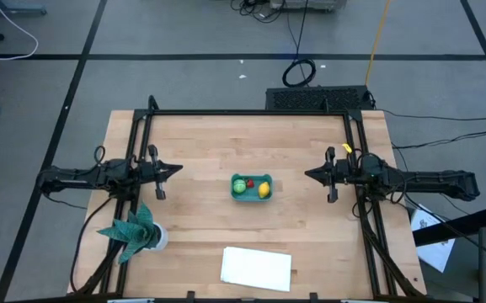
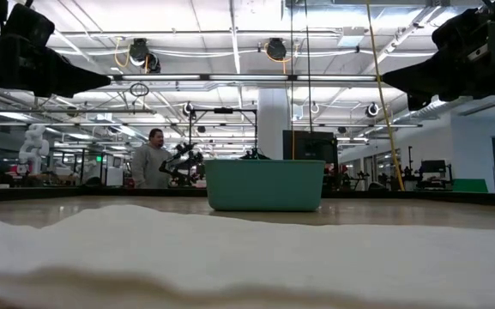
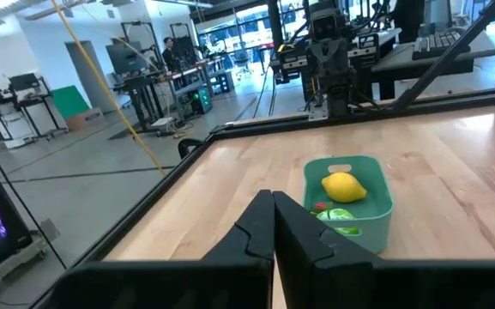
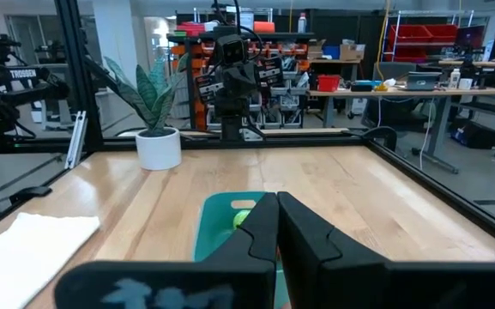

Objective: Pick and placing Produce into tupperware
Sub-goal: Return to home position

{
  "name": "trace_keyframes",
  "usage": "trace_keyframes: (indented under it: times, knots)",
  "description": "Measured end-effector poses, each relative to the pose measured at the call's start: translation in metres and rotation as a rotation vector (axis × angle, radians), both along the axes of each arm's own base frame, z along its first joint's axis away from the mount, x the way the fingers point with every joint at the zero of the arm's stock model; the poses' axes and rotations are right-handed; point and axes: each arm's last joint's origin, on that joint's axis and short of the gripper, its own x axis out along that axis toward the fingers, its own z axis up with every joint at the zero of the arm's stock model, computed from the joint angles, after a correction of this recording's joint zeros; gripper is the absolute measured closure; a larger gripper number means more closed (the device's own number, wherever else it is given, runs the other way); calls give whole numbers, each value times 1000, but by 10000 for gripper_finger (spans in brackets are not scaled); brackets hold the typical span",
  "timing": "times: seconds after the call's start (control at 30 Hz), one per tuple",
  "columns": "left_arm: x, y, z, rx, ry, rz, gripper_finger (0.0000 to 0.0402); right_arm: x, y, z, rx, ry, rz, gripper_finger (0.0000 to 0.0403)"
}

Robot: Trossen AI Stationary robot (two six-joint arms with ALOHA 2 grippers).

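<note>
— Over the scene from above, what is the surface like?
— A pale wood counter [image 1: 310, 219] on a grey floor [image 1: 184, 84]. The teal tupperware [image 1: 252, 176] sits at frame centre and holds the green piece [image 1: 239, 186], the red piece [image 1: 250, 183] and the lemon [image 1: 264, 190]. The left claw [image 1: 178, 169] is at centre left and the right claw [image 1: 307, 175] at centre right, both well apart from the tupperware. A plant [image 1: 133, 229] stands at lower left, and a white sheet [image 1: 257, 268] lies at bottom centre.
— And the low view?
— The tupperware's wall hides the produce. A workshop hall shows behind, with a person [image 2: 153, 163] left of centre.
— The wrist views?
— On the left wrist the claw is closed together on nothing, and all three pieces show in the tupperware, right of centre. On the right wrist the claw is closed too, and only the green piece peeks out at lower centre.
</note>
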Motion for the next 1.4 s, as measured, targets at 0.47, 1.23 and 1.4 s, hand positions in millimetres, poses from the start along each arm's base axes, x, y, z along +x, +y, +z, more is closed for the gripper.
trace_keyframes:
  times: [0.47, 1.23, 1.4]
  knots:
    - [0, 0, 0, -33, -11, -2, 401, 0, 0, 0, -1, -1, 0, 403]
    - [0, 0, 0, -32, -11, -4, 401, 0, 0, 0, -1, -2, 0, 403]
    - [0, 0, 0, -32, -11, -4, 400, 0, 0, 0, -1, -2, 0, 403]
